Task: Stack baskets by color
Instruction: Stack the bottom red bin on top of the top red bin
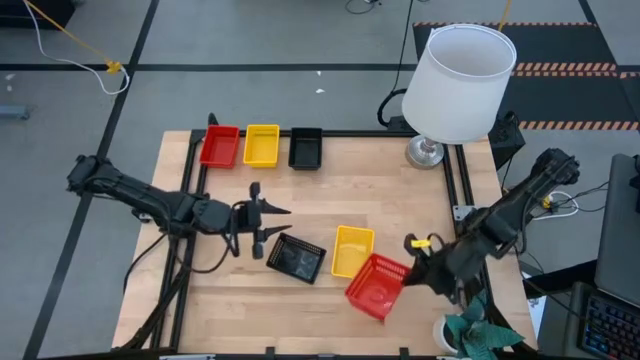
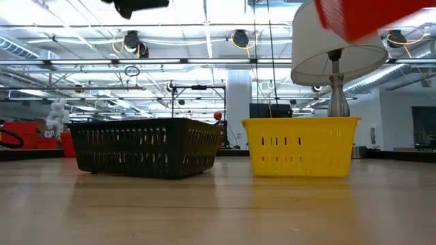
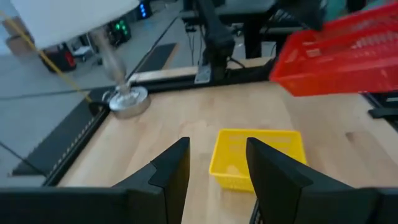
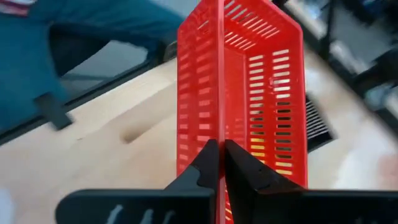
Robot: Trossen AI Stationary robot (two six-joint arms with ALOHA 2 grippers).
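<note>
perforated plastic baskets (image 1: 377, 286) on a smooth, matt wooden table (image 1: 370, 190).

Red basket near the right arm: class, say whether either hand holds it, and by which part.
The right hand is shut on the red basket, pinching its rim wall. The left hand is open and holds nothing.

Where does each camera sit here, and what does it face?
High: overhead, straight down; both arms, left gripper, right gripper.
Low: table height, across to black basket and yellow basket; no arm clearly identifiable.
Left wrist: past open fingers at that yellow basket.
Right wrist: fingers shut on red basket wall.
Shared: red basket, all four.
</note>
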